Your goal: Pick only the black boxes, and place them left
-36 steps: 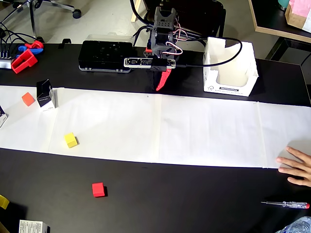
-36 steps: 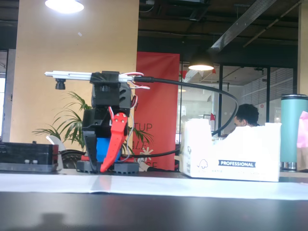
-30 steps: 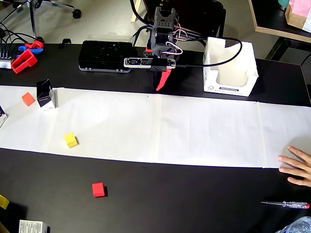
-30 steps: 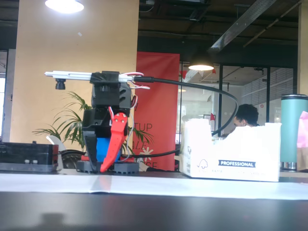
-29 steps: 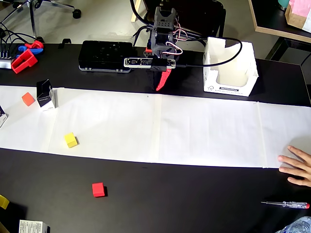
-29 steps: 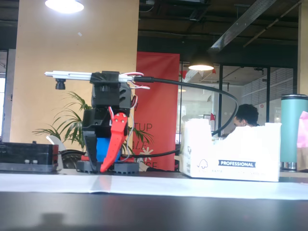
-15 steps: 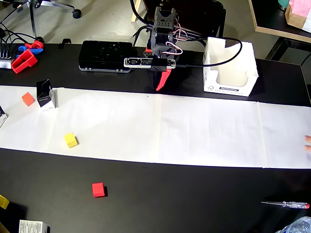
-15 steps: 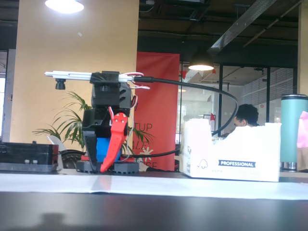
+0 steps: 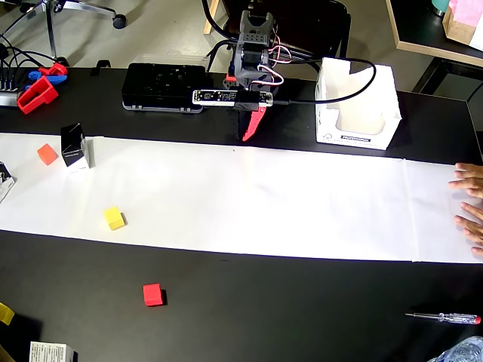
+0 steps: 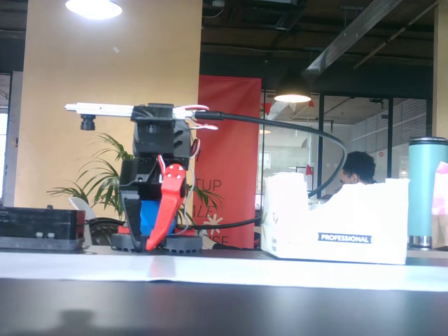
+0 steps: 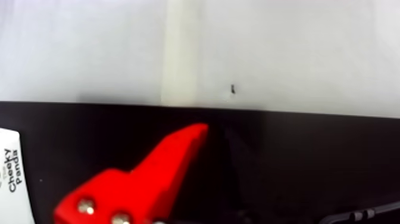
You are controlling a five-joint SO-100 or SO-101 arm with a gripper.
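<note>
Two black boxes (image 9: 72, 140) with white side faces stand at the left end of the white paper strip (image 9: 249, 196) in the overhead view. A carton with a white printed face (image 9: 50, 352) lies at the bottom left edge, partly cut off. My gripper (image 9: 247, 136) is folded back at the far edge of the table, far to the right of the black boxes. Its red jaw lies against the black one, shut and empty. It also shows in the fixed view (image 10: 151, 245) and the wrist view (image 11: 205, 130), with its tip just above the dark table near the paper's edge.
An orange cube (image 9: 47, 154), a yellow cube (image 9: 114, 218) and a red cube (image 9: 153, 294) lie at the left. The white open bin (image 9: 356, 113) stands to the right of the arm. A person's hand (image 9: 472, 205) rests at the right edge. A screwdriver (image 9: 442, 317) lies at the front right.
</note>
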